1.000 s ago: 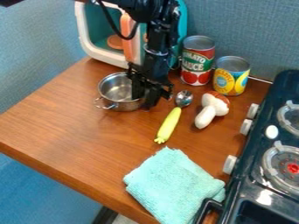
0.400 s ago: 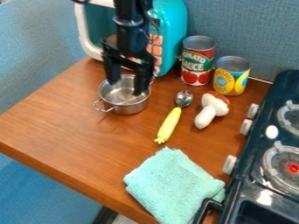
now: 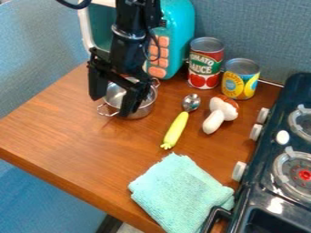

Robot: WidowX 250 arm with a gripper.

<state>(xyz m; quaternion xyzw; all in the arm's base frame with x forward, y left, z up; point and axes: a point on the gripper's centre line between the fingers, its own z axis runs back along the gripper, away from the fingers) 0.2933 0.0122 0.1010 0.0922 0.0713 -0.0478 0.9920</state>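
Note:
The black gripper hangs over the left part of the small steel pot, its fingers spread wide with nothing held between them. One finger stands left of the pot and the other crosses in front of its bowl, hiding part of it. A wire handle sticks out at the pot's left. To the right lies a spoon with a yellow-green handle, bowl end toward the back. Beside the spoon is a toy mushroom with a white stem and brown-red cap.
A teal toy microwave stands behind the arm. Two cans, a tomato sauce can and a yellow-blue can, stand at the back. A folded turquoise cloth lies near the front edge, with a dark toy stove at the right.
From beside the pot's right side, the gripper has risen and moved left, now standing over its left part. Its fingers now show wide apart. The pot has stayed about where it was.

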